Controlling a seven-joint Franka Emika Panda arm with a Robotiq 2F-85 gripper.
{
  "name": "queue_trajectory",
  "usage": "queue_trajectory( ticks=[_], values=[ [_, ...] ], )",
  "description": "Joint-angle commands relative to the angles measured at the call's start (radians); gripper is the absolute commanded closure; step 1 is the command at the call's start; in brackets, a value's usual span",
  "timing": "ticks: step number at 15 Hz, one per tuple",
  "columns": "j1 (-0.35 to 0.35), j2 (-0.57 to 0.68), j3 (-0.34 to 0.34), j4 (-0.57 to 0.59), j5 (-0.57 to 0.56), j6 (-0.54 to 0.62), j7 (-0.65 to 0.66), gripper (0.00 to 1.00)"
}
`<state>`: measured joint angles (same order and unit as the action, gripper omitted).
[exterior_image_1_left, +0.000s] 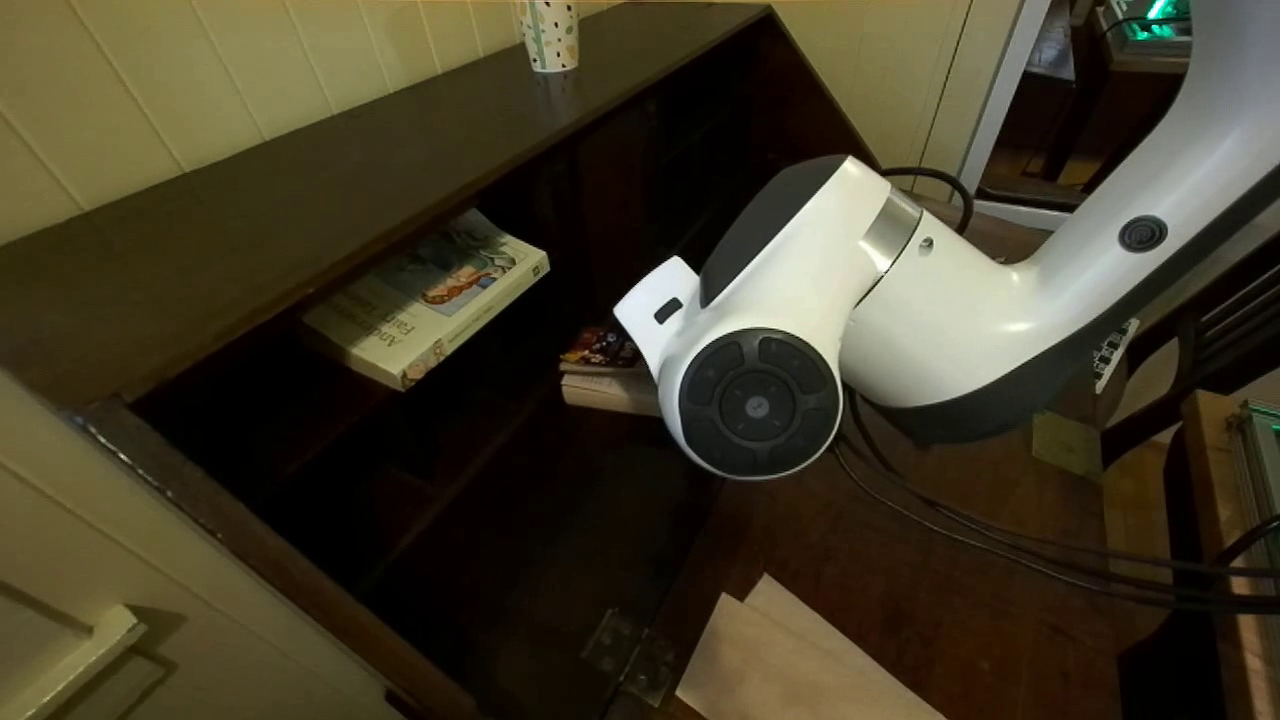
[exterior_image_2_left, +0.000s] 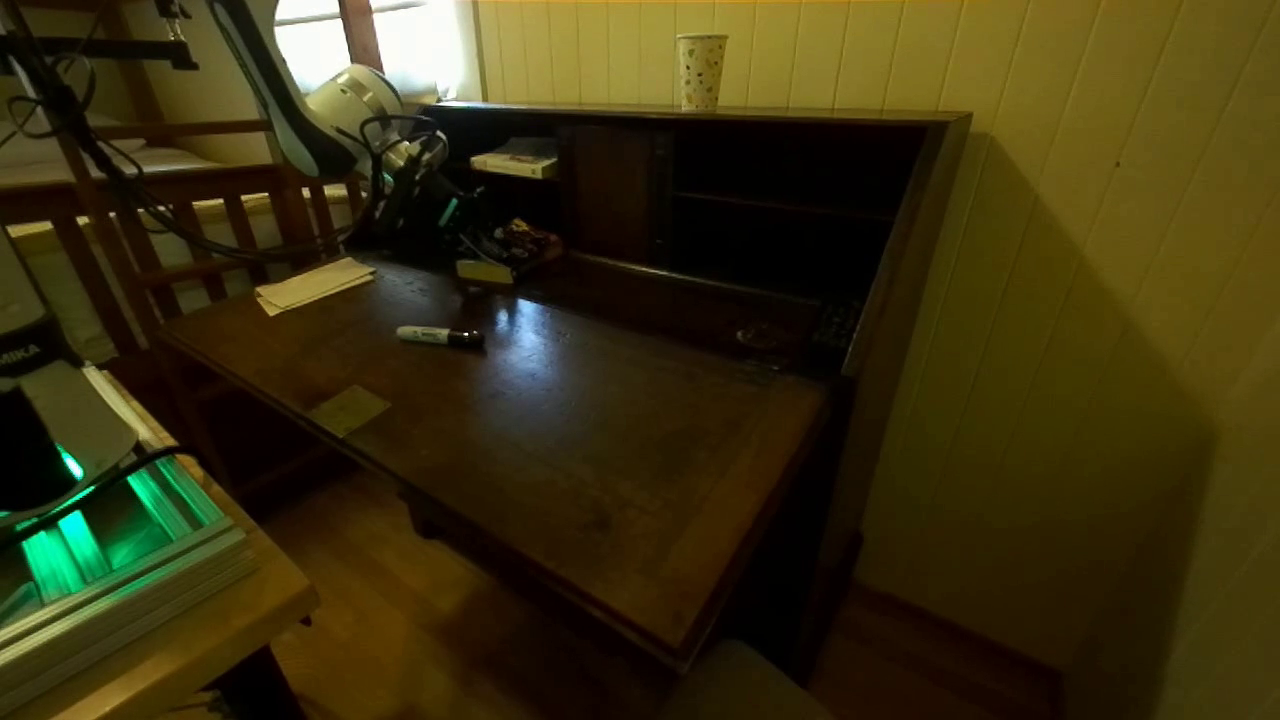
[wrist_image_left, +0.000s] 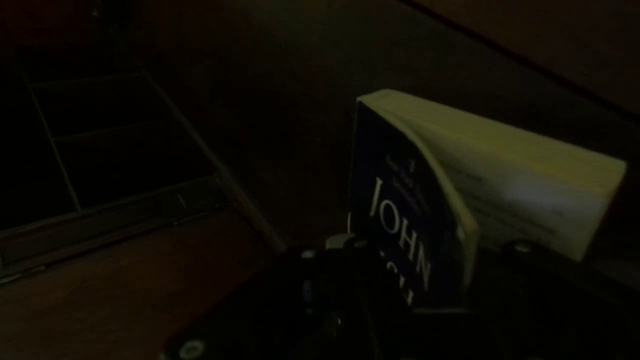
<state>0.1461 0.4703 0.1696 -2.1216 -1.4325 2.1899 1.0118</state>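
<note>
In the wrist view a thick paperback (wrist_image_left: 390, 165) has a dark blue cover with "JOHN" in white letters. My gripper (wrist_image_left: 417, 280) is closing on its front part, with the cover between the fingers. That part is bent away from the pale pages (wrist_image_left: 525, 145) behind it. The wrist picture is very dark, so the finger contact is hard to make out. A paperback (exterior_image_2_left: 487, 271) lies beside the black gripper (exterior_image_2_left: 460, 225) at the back of the desk in an exterior view. Elsewhere its end (exterior_image_1_left: 610, 390) pokes out from behind the white arm, which hides the gripper.
A thick fairy-tale book (exterior_image_1_left: 440, 300) juts from the upper shelf. A patterned cup (exterior_image_2_left: 701, 75) stands on the cabinet top. Folded paper (exterior_image_2_left: 315, 285) and a marker (exterior_image_2_left: 438, 336) lie on the dark desk (exterior_image_2_left: 600, 460). Cables (exterior_image_1_left: 950, 520) trail beside the arm.
</note>
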Motion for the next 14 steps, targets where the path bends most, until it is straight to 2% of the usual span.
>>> queue_trajectory(
  ticks=[1, 5, 14],
  values=[
    [-0.021, 0.027, -0.009, -0.002, 0.013, 0.094, 0.039, 1.0],
    [-0.009, -0.028, -0.005, -0.044, -0.003, 0.102, 0.088, 1.0],
    [0.119, -0.086, 0.034, -0.1, -0.083, -0.066, 0.257, 0.99]
  ],
)
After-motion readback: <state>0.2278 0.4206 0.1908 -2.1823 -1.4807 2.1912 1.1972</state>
